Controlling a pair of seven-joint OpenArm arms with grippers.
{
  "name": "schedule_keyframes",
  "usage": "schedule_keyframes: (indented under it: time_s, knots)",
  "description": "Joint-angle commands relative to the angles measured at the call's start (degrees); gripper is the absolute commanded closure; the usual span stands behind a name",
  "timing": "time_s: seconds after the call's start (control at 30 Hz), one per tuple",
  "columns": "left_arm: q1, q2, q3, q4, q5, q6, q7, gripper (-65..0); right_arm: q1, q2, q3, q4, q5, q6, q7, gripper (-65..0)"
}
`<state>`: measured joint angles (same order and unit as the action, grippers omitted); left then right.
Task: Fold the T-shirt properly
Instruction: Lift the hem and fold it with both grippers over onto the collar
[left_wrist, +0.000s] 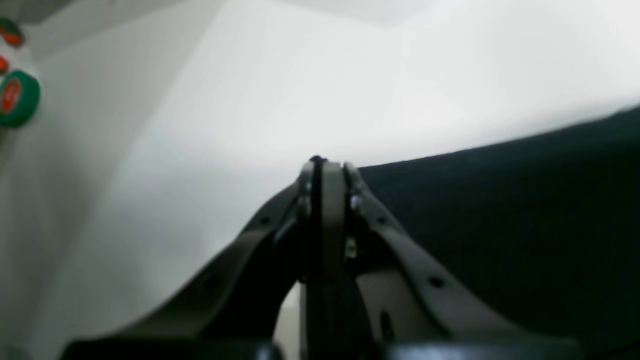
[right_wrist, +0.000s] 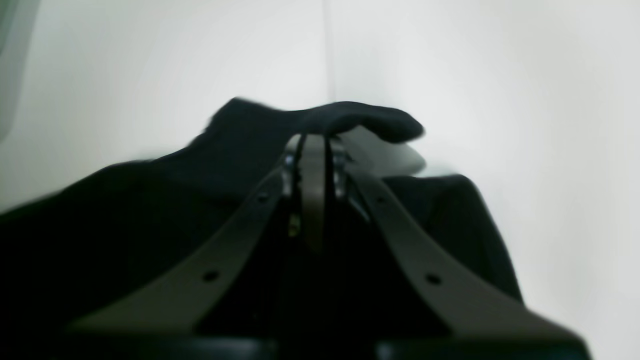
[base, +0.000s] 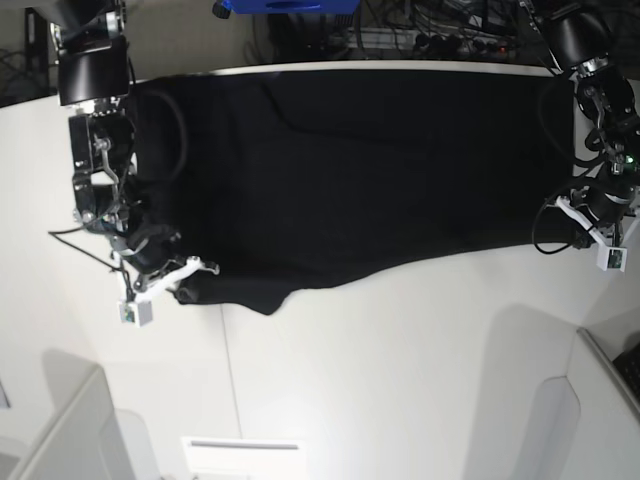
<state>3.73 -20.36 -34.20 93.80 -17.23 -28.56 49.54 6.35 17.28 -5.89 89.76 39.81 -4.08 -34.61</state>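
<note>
The black T-shirt (base: 360, 170) lies spread wide across the back half of the white table (base: 400, 360), plain side up; no print shows. My right gripper (base: 203, 268) is at the shirt's front left corner. In the right wrist view it (right_wrist: 314, 140) is shut on the T-shirt (right_wrist: 150, 200), with a fold draped over the fingertips. My left gripper (base: 555, 228) is at the shirt's front right corner. In the left wrist view it (left_wrist: 325, 165) is shut, with a sliver of black cloth at the tip and the T-shirt (left_wrist: 500, 225) running off to the right.
Two green and orange tape rolls (left_wrist: 17, 97) show at the left of the left wrist view. A blue object (base: 280, 6) and cables (base: 440, 30) lie behind the table. White panels stand at the front left (base: 60, 420) and front right (base: 610, 380).
</note>
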Motion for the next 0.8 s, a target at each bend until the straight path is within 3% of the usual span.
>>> schedule_keyframes:
  time_s: [0.0,0.17,0.37,0.77]
  knots:
    - [-0.08,-1.22,-0.4,2.24,-0.39,0.12,-1.23,0.0,0.38,0.7,0.4,1.98,0.06,0.08,0.9,0.0]
    - [3.17,-1.13,-1.54,6.2,-1.54,0.12,-1.23,0.0,-4.02,0.7,3.21,5.76,0.06,-0.01,0.02,0.0]
    - [8.36,-1.75,-5.94,6.9,-11.64,0.2,-1.14,0.0,-8.42,0.61,7.78,11.04,0.06,-0.01,-2.36,0.0]
    - [13.72,-1.57,-6.2,11.92,-12.08,0.12,-1.14,0.0,-17.12,0.61,13.85,19.83,0.41,0.08,-4.73,0.0]
